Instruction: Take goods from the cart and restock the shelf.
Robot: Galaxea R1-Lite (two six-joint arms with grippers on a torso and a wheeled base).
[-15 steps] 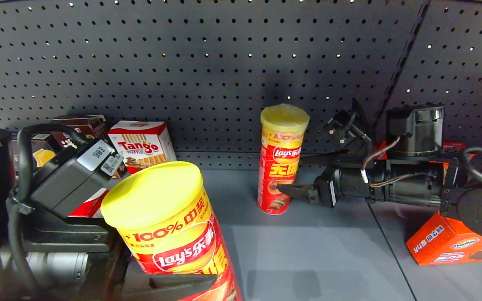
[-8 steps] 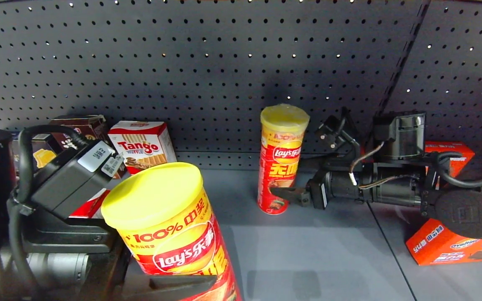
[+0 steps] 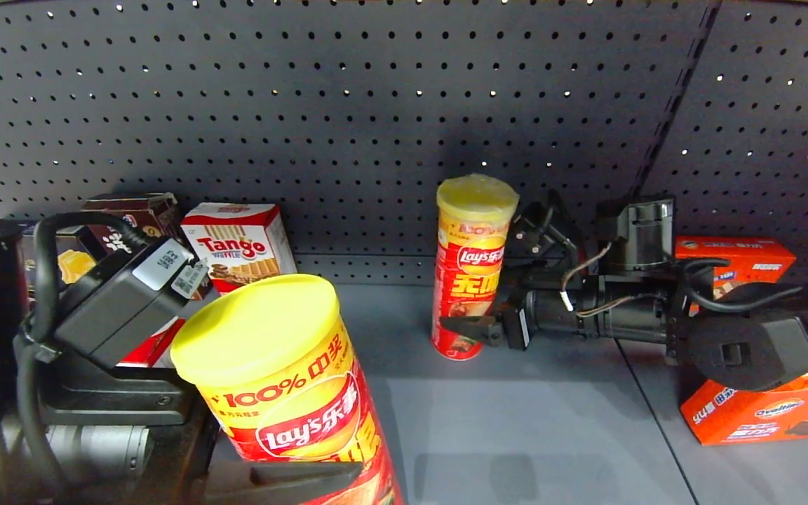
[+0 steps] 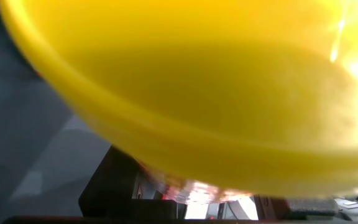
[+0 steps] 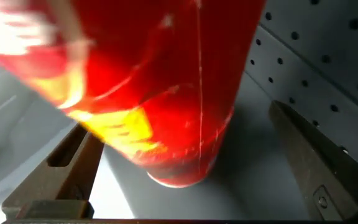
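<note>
The upright chips canister [image 3: 470, 259] on the shelf [image 3: 551, 421] stands between the right gripper's [image 3: 477, 301] spread fingers [image 3: 467, 327], low at its 3 o'clock side, while the left gripper [image 3: 306, 470] at 7 o'clock clamps a second chips canister [image 3: 285, 379].

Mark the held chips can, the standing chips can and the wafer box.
held chips can [image 3: 257, 326]: head view, yellow lid.
standing chips can [image 3: 473, 277]: head view, red label.
wafer box [image 3: 236, 249]: head view, front face.

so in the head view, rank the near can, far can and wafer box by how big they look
1. Near can: largest by far, though it sits closest to the camera.
2. Far can.
3. Wafer box: smallest, with one corner hidden behind the left arm.
</note>
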